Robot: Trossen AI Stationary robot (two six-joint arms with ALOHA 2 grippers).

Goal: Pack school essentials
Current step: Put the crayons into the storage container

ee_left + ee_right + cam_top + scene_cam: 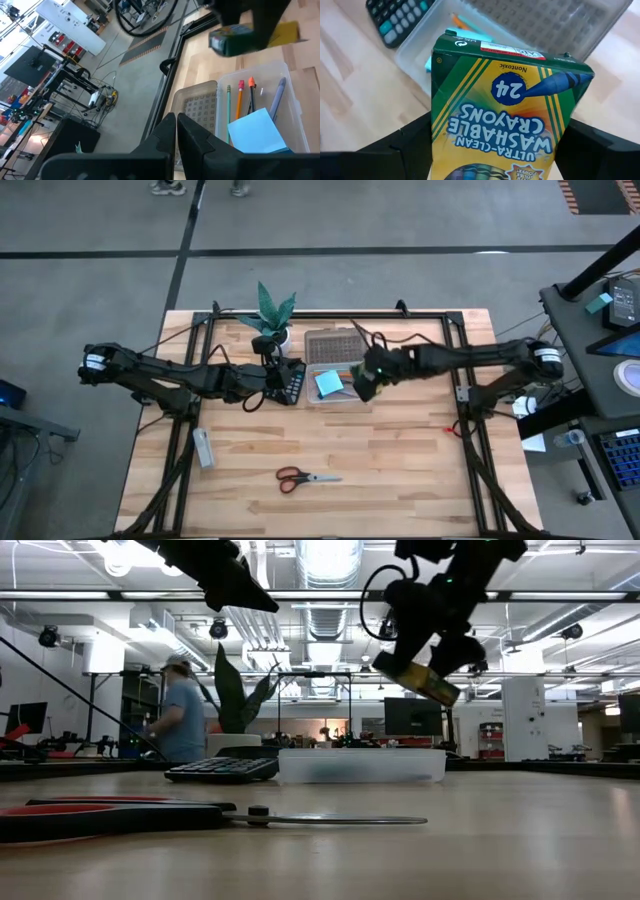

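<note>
Wooden table below, right pincer [495, 150] clamps a green-and-yellow crayon box [505, 105] marked 24; left pincer [176, 131] closed, empty.

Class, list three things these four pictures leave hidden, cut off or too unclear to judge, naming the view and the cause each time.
1. Right wrist view: the crayon box hides most of the clear box and what lies in it.
2. Low view: the scissors' red handles are cut off by the picture's left edge.
3. High view: the small grey thing near the table's left edge is too small to identify.
</note>
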